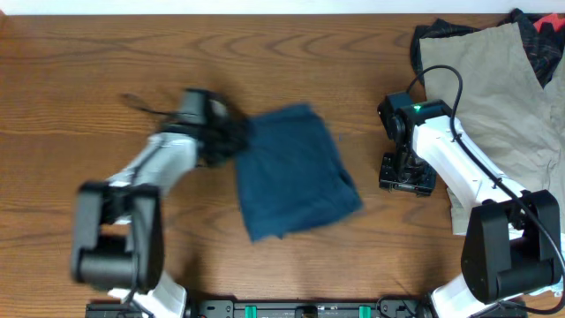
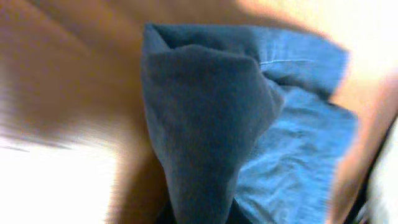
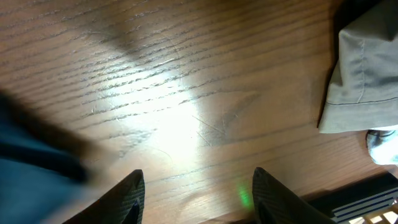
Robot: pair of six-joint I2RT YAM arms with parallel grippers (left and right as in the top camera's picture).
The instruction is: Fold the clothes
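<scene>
A blue garment (image 1: 296, 172) lies folded in the middle of the table. My left gripper (image 1: 225, 137) is at its upper left edge, shut on a pinched ridge of the blue cloth (image 2: 205, 137), which rises up in the left wrist view. The fingers themselves are hidden by the cloth. My right gripper (image 1: 406, 181) is open and empty over bare wood to the right of the garment; its two dark fingers (image 3: 196, 196) show in the right wrist view. A blurred blue edge (image 3: 37, 168) shows at that view's left.
A pile of clothes, a beige garment (image 1: 499, 88) over dark and red ones (image 1: 538, 35), lies at the back right; its beige hem (image 3: 364, 68) shows in the right wrist view. A white scrap (image 3: 382, 146) lies near it. Black rail (image 1: 309, 309) runs along the front edge.
</scene>
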